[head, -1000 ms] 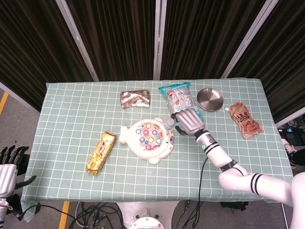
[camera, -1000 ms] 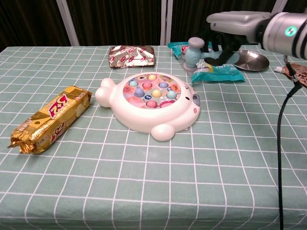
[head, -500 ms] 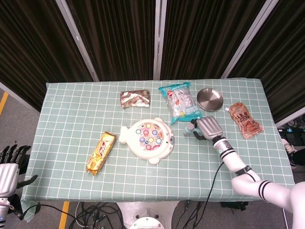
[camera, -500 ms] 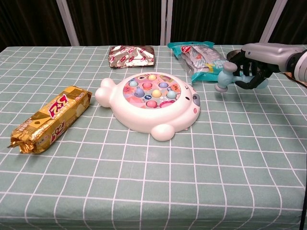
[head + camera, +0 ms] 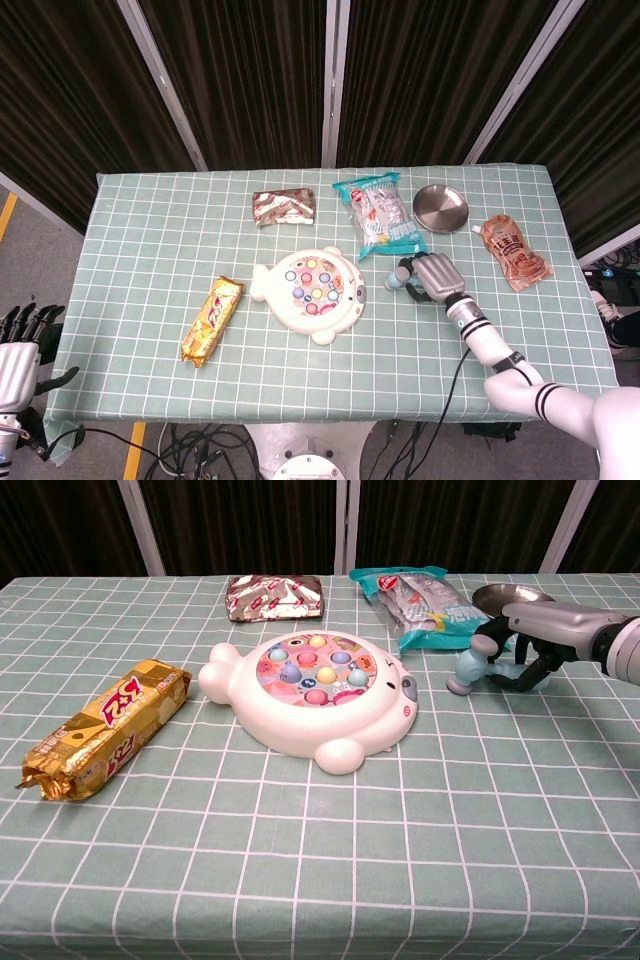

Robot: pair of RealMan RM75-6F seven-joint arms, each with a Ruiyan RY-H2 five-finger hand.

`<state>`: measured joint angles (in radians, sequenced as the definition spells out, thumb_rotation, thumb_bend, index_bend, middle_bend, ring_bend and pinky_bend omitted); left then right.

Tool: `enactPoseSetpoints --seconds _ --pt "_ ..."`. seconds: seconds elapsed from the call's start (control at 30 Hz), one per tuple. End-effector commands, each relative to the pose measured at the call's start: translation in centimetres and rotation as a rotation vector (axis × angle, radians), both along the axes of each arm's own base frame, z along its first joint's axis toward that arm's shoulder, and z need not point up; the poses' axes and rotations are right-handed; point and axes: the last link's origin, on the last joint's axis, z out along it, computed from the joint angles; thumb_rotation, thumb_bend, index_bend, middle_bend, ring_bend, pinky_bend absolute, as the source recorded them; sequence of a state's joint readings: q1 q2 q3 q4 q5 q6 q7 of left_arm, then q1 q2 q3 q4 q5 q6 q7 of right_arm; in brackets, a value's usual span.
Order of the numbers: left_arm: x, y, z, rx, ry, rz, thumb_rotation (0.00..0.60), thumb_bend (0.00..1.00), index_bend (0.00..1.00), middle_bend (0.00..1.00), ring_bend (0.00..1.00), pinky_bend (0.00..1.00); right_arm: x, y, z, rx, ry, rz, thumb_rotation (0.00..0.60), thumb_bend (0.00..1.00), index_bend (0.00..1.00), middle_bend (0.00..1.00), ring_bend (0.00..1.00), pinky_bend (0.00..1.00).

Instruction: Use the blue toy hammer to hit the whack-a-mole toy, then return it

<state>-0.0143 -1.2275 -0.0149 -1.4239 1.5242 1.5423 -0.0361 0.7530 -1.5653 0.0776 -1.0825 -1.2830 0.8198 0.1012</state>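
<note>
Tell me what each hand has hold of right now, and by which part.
The right hand is releasing the blue toy hammer, its fingers opening around the handle, the head sticking out toward the whack-a-mole toy. The left hand holds nothing.

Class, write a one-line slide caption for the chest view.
Right hand releases the blue toy hammer on the checked tablecloth, right of the whack-a-mole toy.

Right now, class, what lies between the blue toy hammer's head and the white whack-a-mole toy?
Only bare green checked tablecloth separates the blue toy hammer, being released by the right hand, from the white whack-a-mole toy; the chest view shows it.
</note>
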Motion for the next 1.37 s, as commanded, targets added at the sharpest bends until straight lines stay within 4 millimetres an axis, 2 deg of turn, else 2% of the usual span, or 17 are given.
enactPoseSetpoints --seconds 0.03,0.23,0.4,0.57,0.67,0.8,0.93,1.03,1.1,1.23,1.37 --pt "0.0 0.0 0.0 -0.002 0.000 0.000 0.600 0.00 0.13 0.14 0.05 0.02 -0.1 0.1 0.0 0.006 0.003 -0.001 0.600 0.48 0.36 0.41 0.24 0.37" --pt "0.0 0.0 0.0 0.001 0.000 0.000 0.600 0.00 0.13 0.14 0.05 0.02 0.0 0.3 0.2 0.005 -0.002 -0.001 0.600 0.48 0.31 0.38 0.21 0.35" --pt "0.0 0.1 0.0 -0.001 0.001 -0.004 0.600 0.00 0.13 0.14 0.05 0.02 -0.3 0.9 1.1 -0.005 -0.007 -0.001 0.600 0.48 0.22 0.34 0.18 0.32" --pt "0.2 0.4 0.0 -0.001 0.003 -0.015 0.600 0.00 0.13 0.14 0.05 0.02 -0.7 2.1 2.7 -0.027 -0.003 0.005 0.600 0.48 0.17 0.31 0.15 0.30" --pt "0.2 0.5 0.0 0.000 0.002 -0.017 0.600 0.00 0.13 0.14 0.05 0.02 -1.5 3.3 4.7 -0.071 -0.004 0.001 0.600 0.48 0.16 0.30 0.14 0.29" --pt "0.3 0.9 -0.2 0.003 0.002 -0.029 0.600 0.00 0.13 0.14 0.05 0.02 -3.5 6.1 8.5 -0.198 -0.002 -0.030 0.600 0.48 0.16 0.29 0.14 0.27" --pt "0.7 1.5 -0.6 0.014 0.004 -0.055 0.600 0.00 0.13 0.14 0.05 0.02 -5.4 10.5 12.3 -0.372 -0.010 -0.065 0.600 0.47 0.15 0.25 0.11 0.23" --pt "0.9 1.9 -0.8 0.025 0.002 -0.069 0.600 0.00 0.13 0.14 0.05 0.02 -6.2 14.0 14.1 -0.452 -0.036 -0.080 0.600 0.47 0.10 0.20 0.07 0.19" --pt "1.1 2.1 -1.1 0.015 0.004 -0.076 0.600 0.00 0.13 0.14 0.05 0.02 -6.6 16.2 15.0 -0.491 -0.049 -0.080 0.600 0.47 0.08 0.18 0.06 0.17" --pt "1.6 2.5 -1.6 -0.013 0.001 -0.086 0.600 0.00 0.13 0.14 0.05 0.02 -6.9 19.1 15.8 -0.537 -0.066 -0.076 0.600 0.47 0.07 0.16 0.04 0.15" --pt "1.9 2.8 -1.7 -0.013 -0.001 -0.094 0.600 0.00 0.13 0.14 0.05 0.02 -6.7 20.4 15.7 -0.520 -0.067 -0.072 0.600 0.47 0.07 0.16 0.04 0.15"
